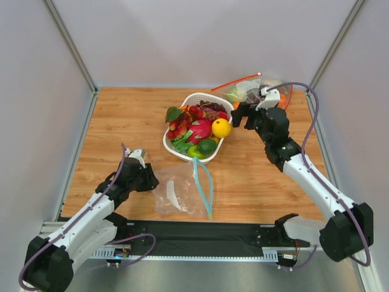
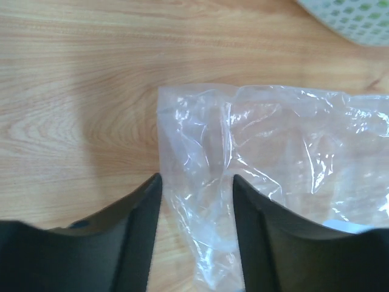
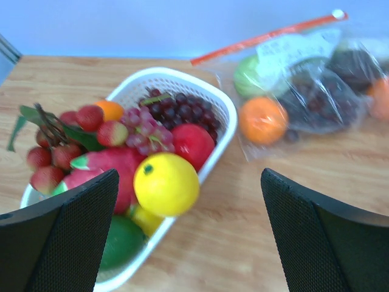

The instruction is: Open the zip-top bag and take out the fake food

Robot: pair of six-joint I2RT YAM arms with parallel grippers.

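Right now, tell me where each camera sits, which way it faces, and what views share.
Top external: above, behind the bases, looking down on the wooden table; left arm and right arm show.
Left wrist: low over the table, facing the zip-top bag; left gripper flanks its corner.
Right wrist: facing the fruit basket and red-zip bag; open right gripper frames them.
Shared: all three show the fruit basket.

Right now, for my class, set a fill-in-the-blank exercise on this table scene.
1. The lemon lies in the white ____.
2. The left pincer is ____ over an edge of the zip-top bag.
3. The bag with the red-orange strip lies nearer the ____ arm.
Missing: basket; open; right.
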